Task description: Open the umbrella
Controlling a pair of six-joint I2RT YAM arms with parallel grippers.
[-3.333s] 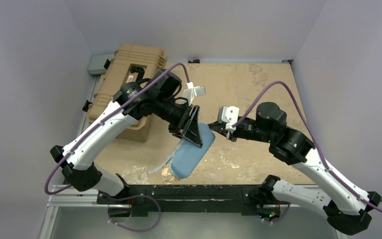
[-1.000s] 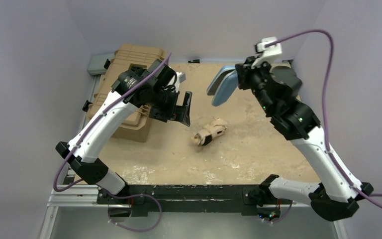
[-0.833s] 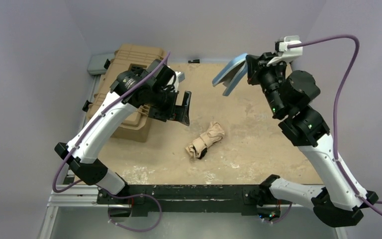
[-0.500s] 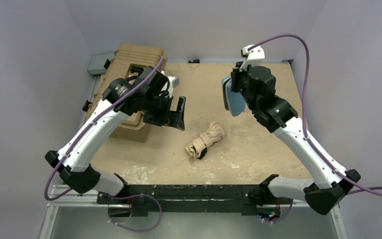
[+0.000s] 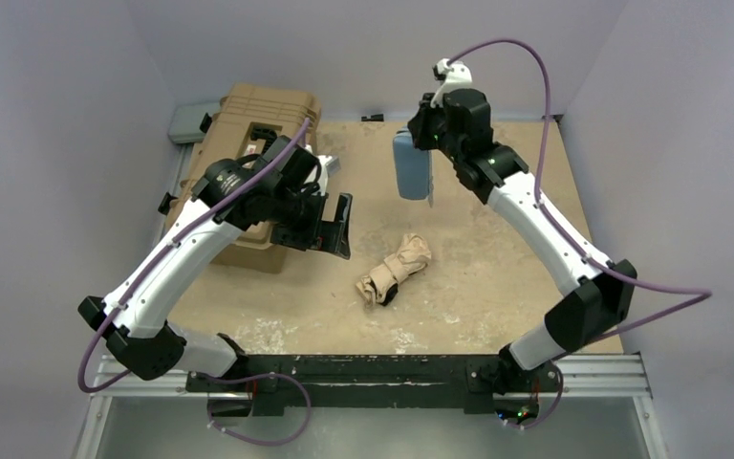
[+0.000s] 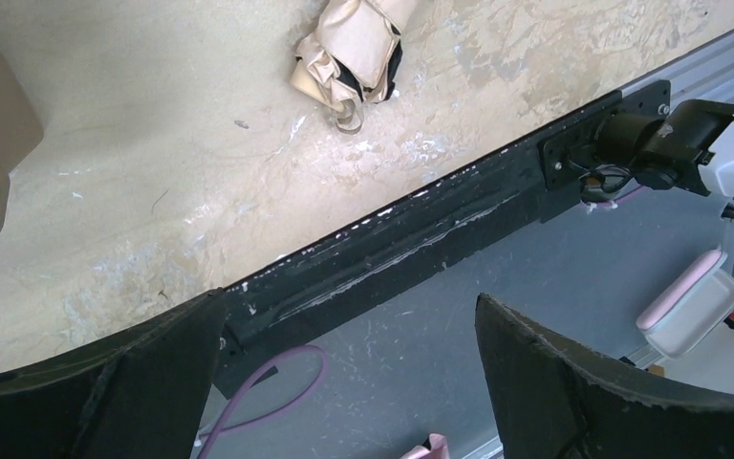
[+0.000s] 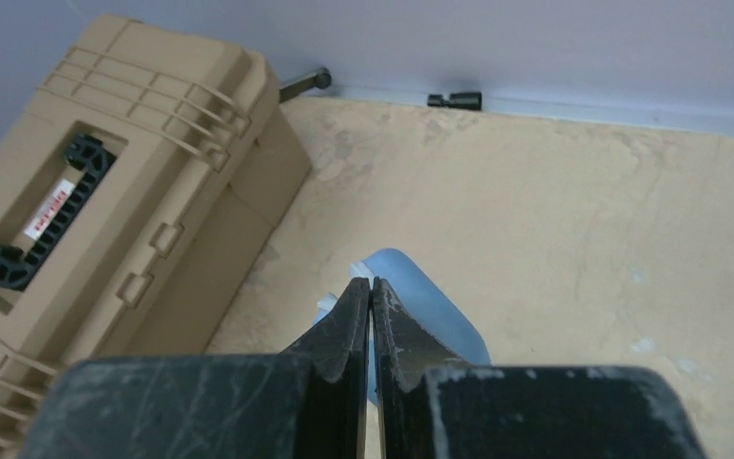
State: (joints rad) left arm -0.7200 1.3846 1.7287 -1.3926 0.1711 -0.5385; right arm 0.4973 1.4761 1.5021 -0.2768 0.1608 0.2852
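The umbrella [image 5: 396,269] lies folded on the sandy table top, a pale beige bundle with black showing at its near end; the left wrist view catches it at the top [image 6: 354,50]. My left gripper [image 5: 334,226] hovers to its left, wide open and holding nothing [image 6: 349,335]. My right gripper [image 5: 423,153] is raised over the far part of the table, shut on the light-blue sleeve [image 5: 408,165], which hangs below it. In the right wrist view the fingers [image 7: 371,292] pinch the blue cloth [image 7: 425,306].
A tan ribbed hard case [image 5: 248,163] with a black handle stands at the far left, also in the right wrist view [image 7: 105,220]. The black base rail [image 5: 363,368] runs along the near edge. Grey walls close in the table.
The sleeve came off the umbrella, which dropped onto the table. My right arm carried the sleeve up and then leftward across the far side. My left arm drew back a little.
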